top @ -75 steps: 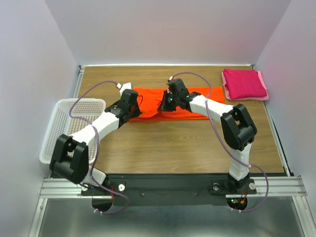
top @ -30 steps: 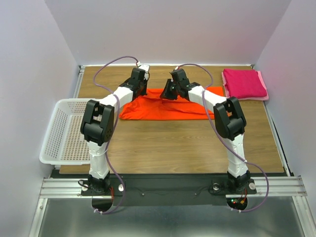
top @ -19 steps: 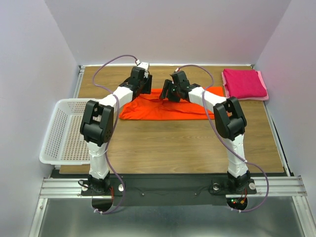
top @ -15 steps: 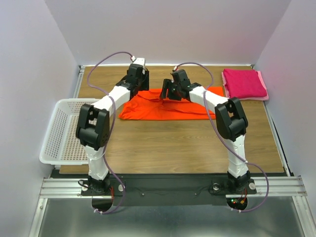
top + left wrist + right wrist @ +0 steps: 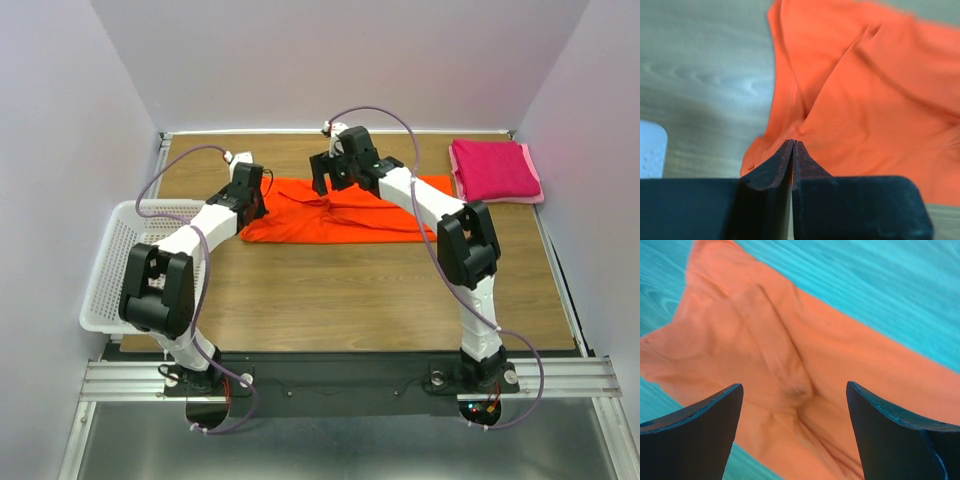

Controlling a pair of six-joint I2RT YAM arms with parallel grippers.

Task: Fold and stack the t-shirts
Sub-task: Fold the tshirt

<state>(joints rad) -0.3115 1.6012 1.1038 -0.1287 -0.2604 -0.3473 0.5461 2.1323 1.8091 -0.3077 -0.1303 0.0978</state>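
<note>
Creases run through the orange shirt, which lies as a long band across the 12 o'clock half of the desk. The pink shirt sits folded in the 2 o'clock corner, well apart.

The left hand is pressed together at the band's 9 o'clock end, its tips right at a raised crease. Whether any cloth is caught between them cannot be told from the wrist view. The right hand hangs spread wide over the band's 12 o'clock edge, above a pucker where several creases meet, and holds nothing.

The main risk, on this evidence, is a lopsided fold. If the left hand lifts with only a thin top layer, or none, the end may slip free or peel open instead of coming over whole. With the right hand gripping nothing, a pull from 9 o'clock could also drag the whole band sideways toward the basket at 8 o'clock. The creases in the middle look likely to be trapped inside the next fold. That would make a lumpy bundle that sits badly on the pink shirt and could topple the stack.
</note>
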